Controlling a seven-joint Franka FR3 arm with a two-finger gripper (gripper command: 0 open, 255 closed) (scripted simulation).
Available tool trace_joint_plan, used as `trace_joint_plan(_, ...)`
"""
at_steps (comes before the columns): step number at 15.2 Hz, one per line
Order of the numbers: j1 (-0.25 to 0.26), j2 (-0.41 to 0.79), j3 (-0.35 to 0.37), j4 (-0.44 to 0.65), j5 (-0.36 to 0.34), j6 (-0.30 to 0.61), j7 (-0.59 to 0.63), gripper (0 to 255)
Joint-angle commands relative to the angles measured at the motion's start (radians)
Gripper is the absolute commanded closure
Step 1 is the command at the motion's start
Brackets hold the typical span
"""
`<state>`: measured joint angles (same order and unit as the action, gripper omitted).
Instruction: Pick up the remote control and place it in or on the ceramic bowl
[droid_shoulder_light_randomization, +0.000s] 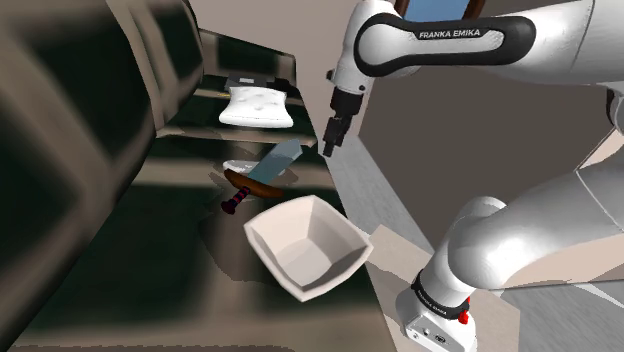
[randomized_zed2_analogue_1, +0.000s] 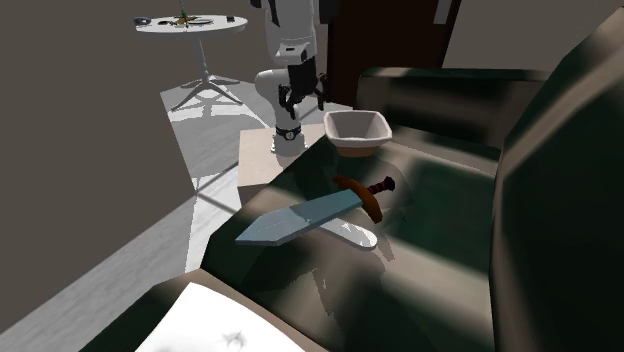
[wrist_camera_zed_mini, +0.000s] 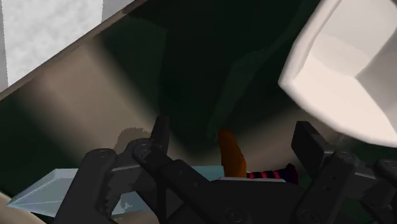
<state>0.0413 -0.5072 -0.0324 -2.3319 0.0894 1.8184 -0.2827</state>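
A flat white remote control (droid_shoulder_light_randomization: 238, 166) (randomized_zed2_analogue_1: 356, 238) lies on the dark sofa seat, partly under a toy sword (droid_shoulder_light_randomization: 268, 172) (randomized_zed2_analogue_1: 305, 215) with a pale blue blade, brown guard and dark red grip. The white square-sided bowl (droid_shoulder_light_randomization: 305, 245) (randomized_zed2_analogue_1: 357, 130) (wrist_camera_zed_mini: 347, 70) sits on the same seat, nearer the stand. My gripper (droid_shoulder_light_randomization: 329, 135) (randomized_zed2_analogue_1: 299, 97) (wrist_camera_zed_mini: 232, 133) hangs open in the air above the seat's outer edge, beside the sword, with nothing between its fingers. In the wrist view the sword's guard (wrist_camera_zed_mini: 233, 156) and blade (wrist_camera_zed_mini: 60, 189) show past the fingers (wrist_camera_zed_mini: 159, 135).
The sofa's backrest (droid_shoulder_light_randomization: 70, 150) rises along the shoulder view's left. A white cushion-like thing (droid_shoulder_light_randomization: 256, 105) (randomized_zed2_analogue_1: 215, 325) rests at the sofa's far end. A round white side table (randomized_zed2_analogue_1: 190, 24) stands on the floor behind the arm. Grey floor (droid_shoulder_light_randomization: 370, 190) runs beside the sofa.
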Motion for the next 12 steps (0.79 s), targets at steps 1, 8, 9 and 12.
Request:
trace_joint_plan(1,0.006,0.073,-0.006,0.035,-0.008,0.038,-0.036,0)
trace_joint_plan(8,0.025,0.346,-0.011,0.189,-0.025,0.155,-0.141,0)
trace_joint_plan(9,0.028,0.385,-0.01,0.216,-0.027,0.167,-0.155,0)
trace_joint_plan(12,0.034,0.502,-0.007,0.304,-0.034,0.197,-0.194,0)
